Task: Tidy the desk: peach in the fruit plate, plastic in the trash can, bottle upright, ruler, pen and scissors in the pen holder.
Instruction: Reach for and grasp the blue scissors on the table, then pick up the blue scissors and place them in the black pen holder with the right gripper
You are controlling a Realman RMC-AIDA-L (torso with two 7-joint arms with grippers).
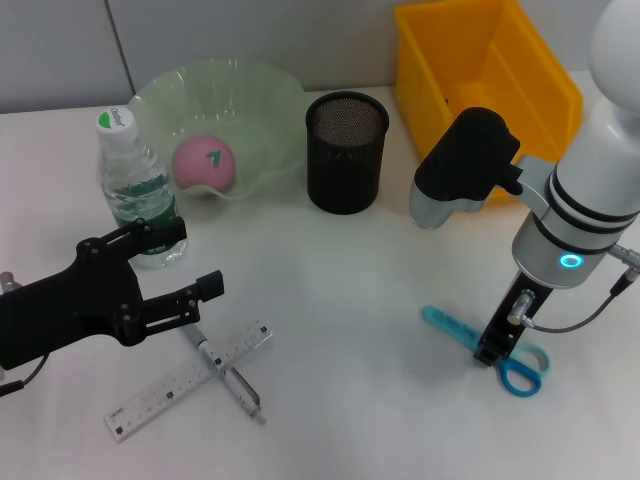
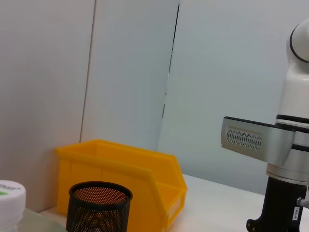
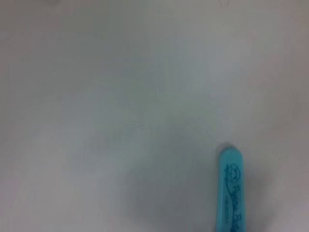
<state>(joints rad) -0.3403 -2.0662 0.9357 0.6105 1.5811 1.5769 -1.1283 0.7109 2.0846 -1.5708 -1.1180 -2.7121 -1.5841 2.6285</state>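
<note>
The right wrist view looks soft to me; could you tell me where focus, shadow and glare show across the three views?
Right wrist view: the scissors are blurred, with a dim shadow on the table beside them. Head view: sharp, soft shadows beneath the right gripper and the pen holder. Left wrist view: even light, no glare.

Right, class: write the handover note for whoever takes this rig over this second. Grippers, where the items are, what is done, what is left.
Right gripper is down at the blue scissors on the table, around their middle; whether it has closed cannot be told.
Left gripper is open, hovering above the pen and ruler, which lie crossed on the table.
Done: peach is in the fruit plate; bottle stands upright beside it.
Left: scissors, pen and ruler into the black pen holder, which looks empty.
Plastic items are visible on the desk; the yellow bin's contents cannot be seen fully.
</note>
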